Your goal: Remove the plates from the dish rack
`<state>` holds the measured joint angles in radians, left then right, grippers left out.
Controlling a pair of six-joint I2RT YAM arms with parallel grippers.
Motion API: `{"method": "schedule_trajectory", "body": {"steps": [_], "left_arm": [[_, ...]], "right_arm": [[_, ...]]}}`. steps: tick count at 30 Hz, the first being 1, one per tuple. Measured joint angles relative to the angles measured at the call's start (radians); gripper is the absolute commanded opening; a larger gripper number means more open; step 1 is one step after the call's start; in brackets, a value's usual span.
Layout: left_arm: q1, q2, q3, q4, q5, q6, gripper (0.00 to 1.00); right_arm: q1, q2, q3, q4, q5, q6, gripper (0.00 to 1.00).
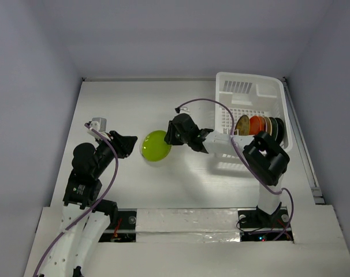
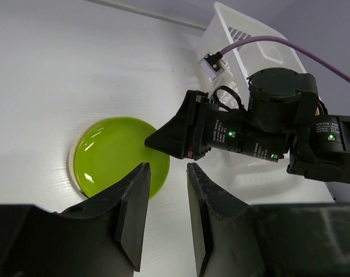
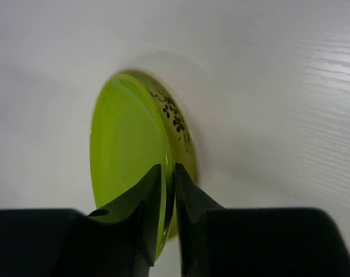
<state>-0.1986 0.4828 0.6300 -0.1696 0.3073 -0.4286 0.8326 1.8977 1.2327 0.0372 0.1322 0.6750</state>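
A lime green plate (image 1: 156, 145) is at the table's middle, flat or nearly flat at the surface. My right gripper (image 1: 170, 138) is shut on its right rim; the right wrist view shows the fingers pinching the plate (image 3: 129, 144) edge at the gripper (image 3: 168, 168). My left gripper (image 1: 129, 145) is open and empty just left of the plate, its jaws (image 2: 166, 168) apart at the plate's (image 2: 114, 153) near edge. The white dish rack (image 1: 244, 78) stands at the back right with several plates upright in it: beige (image 1: 242, 125), orange-red (image 1: 255, 125), cream (image 1: 268, 125), black (image 1: 278, 127).
The right arm (image 2: 267, 127) stretches from the rack side across to the plate. Grey walls close in the table at the left, back and right. The rack's corner shows in the left wrist view (image 2: 233, 29).
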Motion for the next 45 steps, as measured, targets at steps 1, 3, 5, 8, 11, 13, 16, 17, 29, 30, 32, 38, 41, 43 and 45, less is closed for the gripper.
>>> {"method": "schedule_trajectory", "body": {"steps": [1,3,5,8,11,13,16,17,29,30,32,38,41,43,45], "left_arm": [[0.000,0.000,0.000,0.000,0.000,0.000,0.28],[0.000,0.000,0.000,0.000,0.000,0.000,0.28],[0.000,0.000,0.000,0.000,0.001,0.000,0.28],[0.000,0.000,0.000,0.000,0.002,0.000,0.28],[0.000,-0.002,0.000,0.000,0.002,-0.001,0.28],[0.000,-0.003,0.000,0.000,0.002,-0.001,0.28],[0.000,-0.003,0.000,0.000,0.003,-0.001,0.28],[0.000,-0.005,0.000,0.000,0.003,-0.001,0.25],[-0.009,-0.016,0.000,-0.006,-0.023,-0.006,0.03],[-0.011,-0.016,0.000,-0.007,-0.024,-0.006,0.06],[-0.016,-0.016,0.000,-0.007,-0.024,-0.006,0.13],[-0.018,-0.020,0.000,-0.007,-0.020,-0.006,0.17],[-0.018,-0.023,0.000,-0.007,-0.020,-0.006,0.17],[-0.018,-0.023,0.000,-0.007,-0.020,-0.006,0.17],[-0.018,-0.025,0.000,-0.007,-0.021,-0.006,0.18]], "right_arm": [[0.000,0.000,-0.002,-0.001,0.004,0.008,0.46],[0.000,0.000,-0.005,-0.002,0.010,0.008,0.64],[0.000,-0.001,-0.007,-0.003,0.017,0.009,0.68],[0.000,-0.023,-0.023,-0.014,0.031,0.005,0.68],[0.000,-0.100,-0.048,-0.058,0.074,-0.013,0.55],[0.000,-0.190,-0.069,-0.094,0.124,-0.036,0.32],[-0.007,-0.359,-0.097,-0.149,0.229,-0.068,0.00],[-0.013,-0.414,-0.107,-0.162,0.258,-0.073,0.00],[-0.462,-0.768,-0.171,-0.429,0.487,-0.218,0.55],[-0.466,-0.755,-0.171,-0.446,0.488,-0.228,0.56],[-0.480,-0.717,-0.177,-0.475,0.481,-0.248,0.55],[-0.534,-0.563,-0.179,-0.514,0.443,-0.277,0.48],[-0.533,-0.491,-0.172,-0.526,0.439,-0.283,0.38],[-0.533,-0.463,-0.171,-0.528,0.435,-0.288,0.28],[-0.533,-0.461,-0.171,-0.529,0.436,-0.293,0.18]]}}
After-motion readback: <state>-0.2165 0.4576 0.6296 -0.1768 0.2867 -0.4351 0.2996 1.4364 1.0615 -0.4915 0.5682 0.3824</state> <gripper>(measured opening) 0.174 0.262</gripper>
